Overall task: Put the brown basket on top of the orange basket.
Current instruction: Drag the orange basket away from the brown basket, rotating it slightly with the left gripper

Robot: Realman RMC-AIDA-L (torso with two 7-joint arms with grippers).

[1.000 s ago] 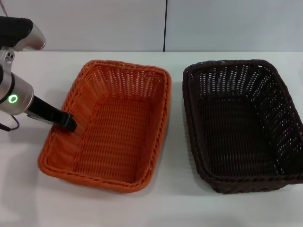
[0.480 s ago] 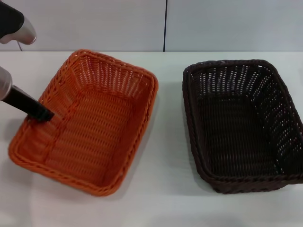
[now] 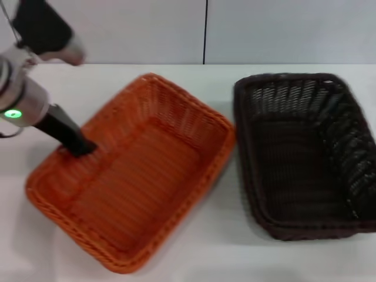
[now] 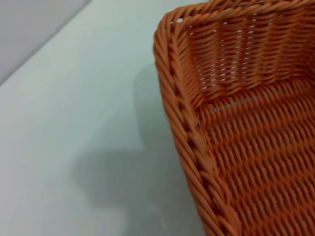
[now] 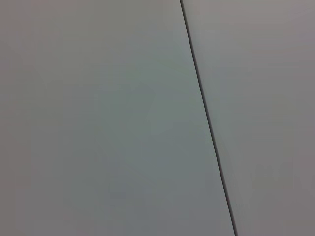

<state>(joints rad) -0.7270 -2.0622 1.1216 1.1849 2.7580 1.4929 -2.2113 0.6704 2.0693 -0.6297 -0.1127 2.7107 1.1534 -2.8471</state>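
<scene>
Only two baskets are seen on the white table (image 3: 194, 258), one orange and one brown. The orange basket (image 3: 138, 176) is found in the left and middle of the head view, turned at a slant so that one corner points to the top of the frame. The brown basket (image 3: 305, 155) is set on the right side of the frame, flat on the table and straight. The two baskets are very close at the orange basket's right corner, but it cannot be told if they touch. One gripper is seen, the left gripper (image 3: 80, 148), at the left of the head view. Its dark tip is placed at the orange basket's upper left rim, and the rim looks to be held by it, but how the fingers are set cannot be told. A green light (image 3: 10, 114) is lit on the arm above it. In the left wrist view, only a corner of the orange basket (image 4: 246, 128) and its braided rim are shown up close, with bare table beside it and a soft shadow; the brown basket is not shown there. In the right wrist view, only a plain grey wall (image 5: 98, 118) with one dark line (image 5: 206, 118) is shown. The right gripper is not seen in any view.
</scene>
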